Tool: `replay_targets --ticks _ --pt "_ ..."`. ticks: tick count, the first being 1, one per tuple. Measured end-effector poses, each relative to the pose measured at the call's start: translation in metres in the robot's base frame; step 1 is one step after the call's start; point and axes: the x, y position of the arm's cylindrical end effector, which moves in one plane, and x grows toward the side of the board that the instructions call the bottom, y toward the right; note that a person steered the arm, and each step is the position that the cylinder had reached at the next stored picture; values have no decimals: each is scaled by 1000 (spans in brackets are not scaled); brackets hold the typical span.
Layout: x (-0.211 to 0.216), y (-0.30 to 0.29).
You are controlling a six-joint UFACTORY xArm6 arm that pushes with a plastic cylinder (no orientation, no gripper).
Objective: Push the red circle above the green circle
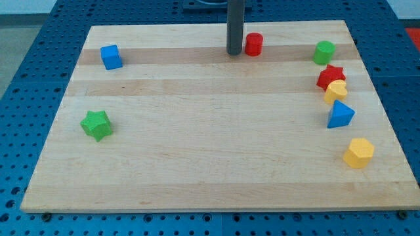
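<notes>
End effector here means a plain dark rod with nothing to open or close; my tip (234, 53) stands at the upper middle of the frame, just beside the red circle (254, 44) on its left side — placed, I judge, to shove it rightward. That red circle sits near the top edge of the tabletop (197, 164), well apart from the green circle (323, 52) at the upper right. Below the green circle cluster a red star (331, 77), a yellow heart-like block (336, 92), a blue triangle (340, 115) and a yellow hexagon (358, 153). Far left lie a blue cube (111, 57) and a green star (96, 124).
</notes>
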Motion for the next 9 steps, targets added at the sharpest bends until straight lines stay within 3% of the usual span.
replay_targets --ticks 1,4,6,7,9 --pt "-1 4" --pt "-9 123" --pt "-9 120" --pt "-9 74" --pt "-28 96"
